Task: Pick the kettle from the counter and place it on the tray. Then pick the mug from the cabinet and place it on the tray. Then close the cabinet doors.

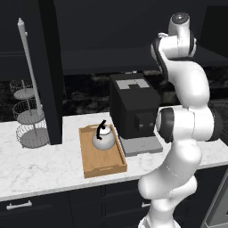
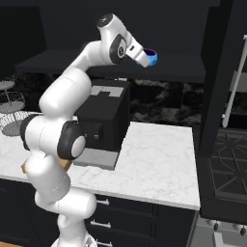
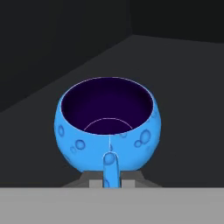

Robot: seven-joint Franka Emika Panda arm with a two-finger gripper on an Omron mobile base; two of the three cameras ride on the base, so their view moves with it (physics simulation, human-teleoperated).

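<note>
With the kettle (image 1: 103, 137) already on the tray (image 1: 101, 161), the gripper (image 3: 110, 183) has its fingers clamped on the mug's (image 3: 108, 123) handle inside the cabinet (image 2: 144, 29), so next it must likely lift the mug out toward the tray.

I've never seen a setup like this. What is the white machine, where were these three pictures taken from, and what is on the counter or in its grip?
The white machine is a robot arm in a rendered kitchen. Two pictures come from cameras on its base, behind it to the left and right. The third looks along its gripper. On the counter stand a black coffee machine, a wire rack and a wooden tray with the kettle already on it. The gripper reaches up into the cabinet and is closed on the handle of the blue mug.
</note>
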